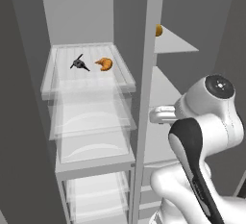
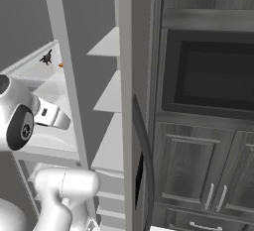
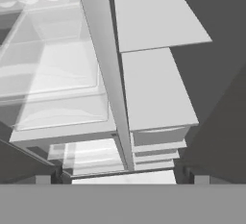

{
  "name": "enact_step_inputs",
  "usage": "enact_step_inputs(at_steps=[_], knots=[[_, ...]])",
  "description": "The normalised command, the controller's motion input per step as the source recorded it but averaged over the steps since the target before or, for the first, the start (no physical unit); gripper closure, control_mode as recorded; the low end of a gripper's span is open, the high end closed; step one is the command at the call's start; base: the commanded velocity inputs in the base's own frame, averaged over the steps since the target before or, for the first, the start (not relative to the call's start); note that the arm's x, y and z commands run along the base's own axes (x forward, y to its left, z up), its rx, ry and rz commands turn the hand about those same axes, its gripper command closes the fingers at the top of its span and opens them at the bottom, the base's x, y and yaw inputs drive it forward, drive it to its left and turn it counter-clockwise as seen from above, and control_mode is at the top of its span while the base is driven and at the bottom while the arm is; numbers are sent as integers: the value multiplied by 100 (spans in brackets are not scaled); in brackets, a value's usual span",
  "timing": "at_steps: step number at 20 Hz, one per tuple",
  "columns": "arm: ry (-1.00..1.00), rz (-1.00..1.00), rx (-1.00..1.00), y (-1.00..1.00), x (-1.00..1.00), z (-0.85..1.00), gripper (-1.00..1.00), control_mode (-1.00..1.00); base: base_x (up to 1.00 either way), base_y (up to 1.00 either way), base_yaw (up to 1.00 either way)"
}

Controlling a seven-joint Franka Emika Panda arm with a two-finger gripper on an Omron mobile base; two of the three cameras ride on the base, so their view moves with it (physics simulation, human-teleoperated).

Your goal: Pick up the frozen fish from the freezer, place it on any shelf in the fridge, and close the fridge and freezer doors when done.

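Lying on translucent shelf [image 1: 57,81]: frozen fish [image 1: 79,64] (dark, spiky, thin) | beside orange pastry [image 1: 104,64] | gripper [image 3: 126,177] jaws apart

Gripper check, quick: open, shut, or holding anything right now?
Two-finger gripper: open and holding nothing; its small dark finger tips stand wide apart with only the refrigerator interior between them.

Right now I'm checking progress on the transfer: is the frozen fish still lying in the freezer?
No: the frozen fish lies on a translucent ribbed fridge shelf, beside the orange croissant.
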Motion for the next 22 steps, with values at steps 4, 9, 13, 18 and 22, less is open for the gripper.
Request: enact_step_inputs(at_steps=[4,9,13,18,22], knots=[[0,0,0,15,0,0,-100,-100,0,0,0],[0,-1,0,13,0,0,-100,100,0,70,-11],[0,0,0,0,0,0,-100,100,-14,54,-19],[0,0,0,0,0,0,-100,100,-83,-7,-19],[0,0,0,0,0,0,-100,100,-82,-9,-14]])
